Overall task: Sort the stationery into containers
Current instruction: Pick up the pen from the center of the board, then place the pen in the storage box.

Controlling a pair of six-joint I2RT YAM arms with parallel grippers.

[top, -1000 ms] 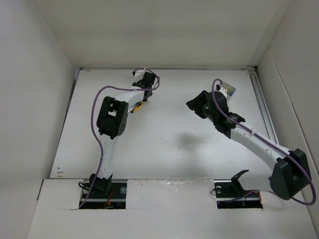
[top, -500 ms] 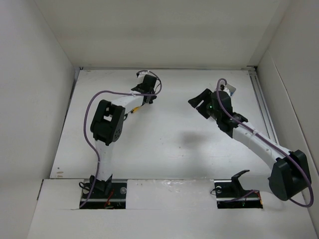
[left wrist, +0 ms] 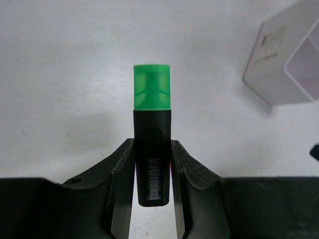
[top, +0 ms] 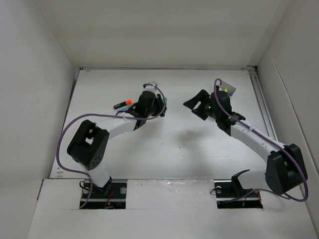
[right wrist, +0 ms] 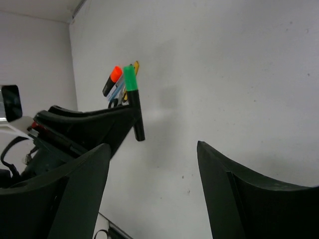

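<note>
1. Left wrist: my left gripper (left wrist: pixel 152 149) pinches the black marker with green end (left wrist: pixel 152 117) by its black barrel, green end pointing away from me.
2. The white box (left wrist: pixel 286 59) sits to the far right of it, apart.
3. Right wrist: my right gripper (right wrist: pixel 153 149) is spread wide and holds nothing.
4. Top external: the orange-and-black marker (top: pixel 122 104) lies just left of my left gripper.
</note>
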